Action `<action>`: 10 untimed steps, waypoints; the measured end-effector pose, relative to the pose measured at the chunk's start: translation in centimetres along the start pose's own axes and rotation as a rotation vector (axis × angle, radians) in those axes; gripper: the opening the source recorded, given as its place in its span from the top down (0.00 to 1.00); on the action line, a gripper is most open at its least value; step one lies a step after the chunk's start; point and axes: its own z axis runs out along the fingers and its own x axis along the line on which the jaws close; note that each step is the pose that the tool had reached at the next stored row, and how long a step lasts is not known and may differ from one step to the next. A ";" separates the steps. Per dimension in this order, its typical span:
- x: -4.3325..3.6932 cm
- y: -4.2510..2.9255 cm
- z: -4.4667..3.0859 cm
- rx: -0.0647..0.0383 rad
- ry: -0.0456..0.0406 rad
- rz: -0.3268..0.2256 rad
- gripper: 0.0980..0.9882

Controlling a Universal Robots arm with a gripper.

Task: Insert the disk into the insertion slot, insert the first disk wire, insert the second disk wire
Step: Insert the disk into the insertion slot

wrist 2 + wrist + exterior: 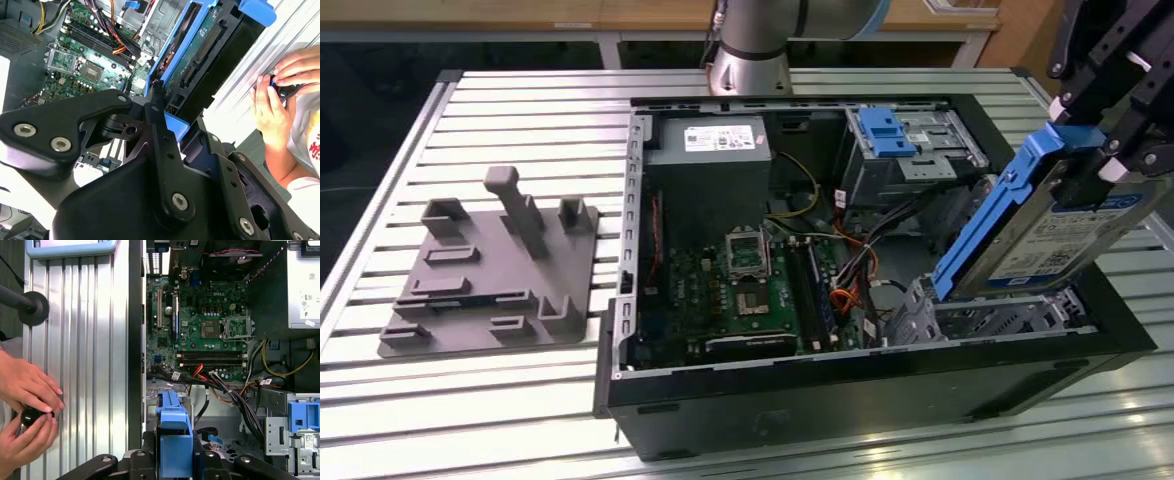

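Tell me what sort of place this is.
Probably a robotics lab bench for computer assembly trials. An open computer case sits on a slotted metal table, a robot arm holds the disk over it, and a person's hands work a black knob beside the table.

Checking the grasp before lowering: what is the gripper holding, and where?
The gripper holds the disk by its upper end, tilted above the insertion slot.

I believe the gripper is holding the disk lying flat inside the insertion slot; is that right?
Not quite: in the exterior view the gripper holds the disk steeply tilted, with only its lower end at the insertion slot, not lying flat inside it.
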 end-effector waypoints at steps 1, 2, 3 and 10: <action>0.00 0.00 0.00 0.000 0.0001 0.000 0.70; 0.00 0.00 0.00 0.000 0.0000 0.000 0.70; 0.00 0.00 -0.01 0.000 -0.0003 0.000 0.70; 0.08 0.00 0.00 -0.001 -0.0420 -0.002 0.70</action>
